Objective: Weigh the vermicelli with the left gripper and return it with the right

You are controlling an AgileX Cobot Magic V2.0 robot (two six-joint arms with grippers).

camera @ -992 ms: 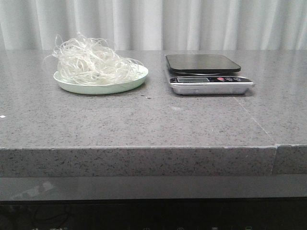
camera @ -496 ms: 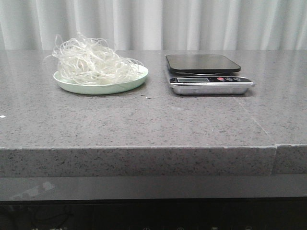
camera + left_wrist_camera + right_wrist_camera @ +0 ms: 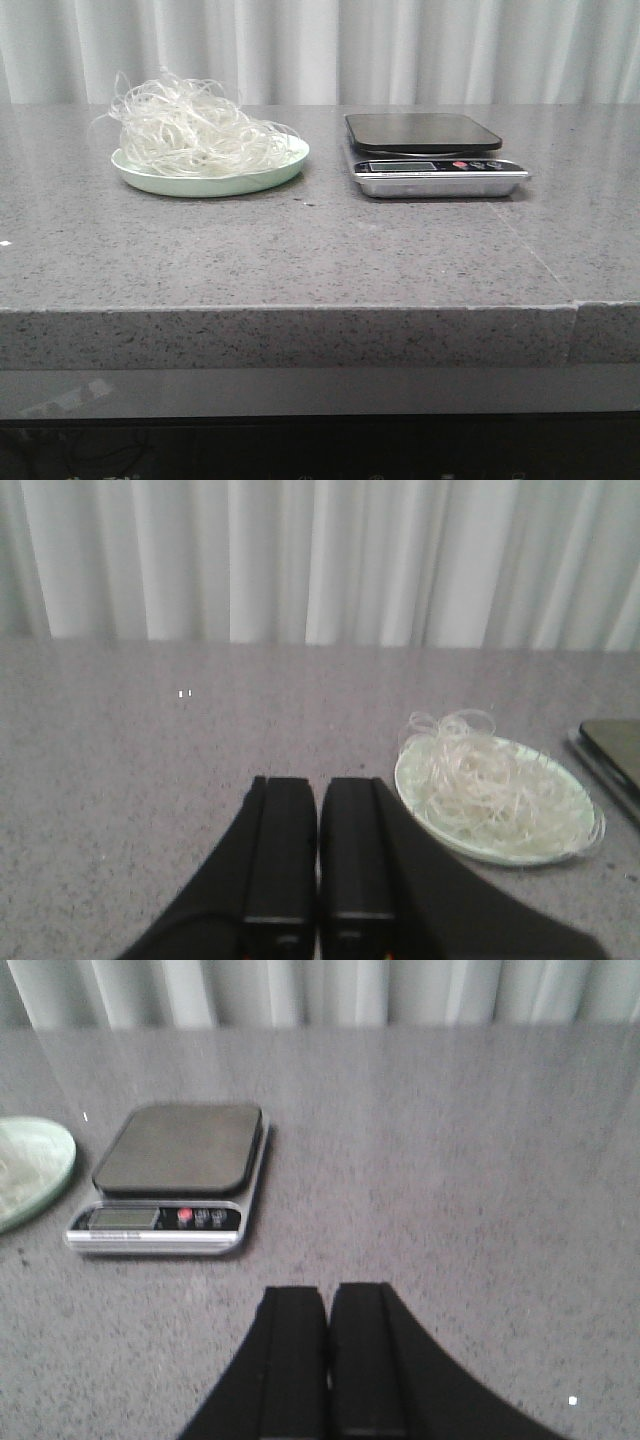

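Observation:
The vermicelli (image 3: 195,130), a fluffy clump of thin whitish strands, lies on a pale green plate (image 3: 215,183) at the left of the grey table. It also shows in the left wrist view (image 3: 485,785). A scale (image 3: 432,153) with a black platform stands to the right of the plate and is bare; it shows in the right wrist view (image 3: 175,1175). My left gripper (image 3: 318,783) is shut and empty, above the table short of the plate. My right gripper (image 3: 328,1290) is shut and empty, short of the scale. Neither gripper shows in the front view.
White curtains (image 3: 320,50) hang behind the table. The grey speckled tabletop (image 3: 300,250) has a front edge near me and a seam at the right (image 3: 575,320). The plate's edge (image 3: 30,1170) shows in the right wrist view.

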